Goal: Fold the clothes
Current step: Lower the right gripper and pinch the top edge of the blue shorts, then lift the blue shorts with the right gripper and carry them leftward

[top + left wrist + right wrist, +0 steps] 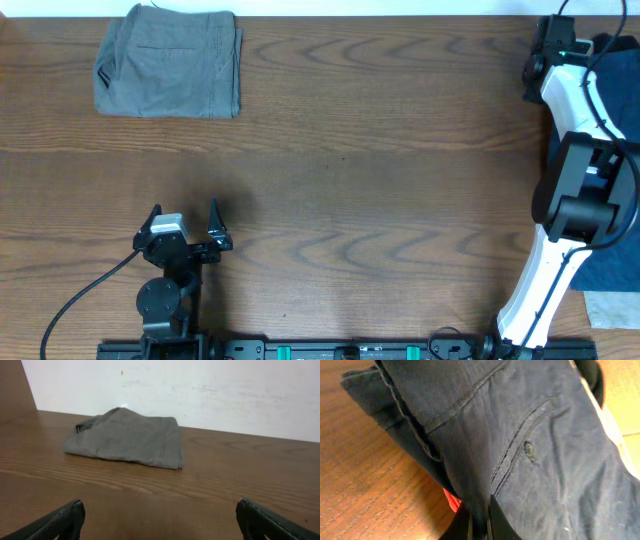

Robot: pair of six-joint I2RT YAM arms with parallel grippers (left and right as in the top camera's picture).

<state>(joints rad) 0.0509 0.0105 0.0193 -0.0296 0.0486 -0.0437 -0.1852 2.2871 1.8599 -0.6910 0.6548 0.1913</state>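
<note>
The right gripper [480, 512] pinches a fold of the navy shorts [530, 435] — best to pull slowly, so the cloth cannot slip.

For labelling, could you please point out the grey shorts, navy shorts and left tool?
grey shorts [170, 62], overhead view, folded middle.
navy shorts [547, 452], right wrist view, near pocket seam.
left tool [185, 210], overhead view, between its fingertips.

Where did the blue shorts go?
The blue shorts are on the right side of the table, pinched by the right gripper, far from the grey shorts at the overhead view's top left.
</note>
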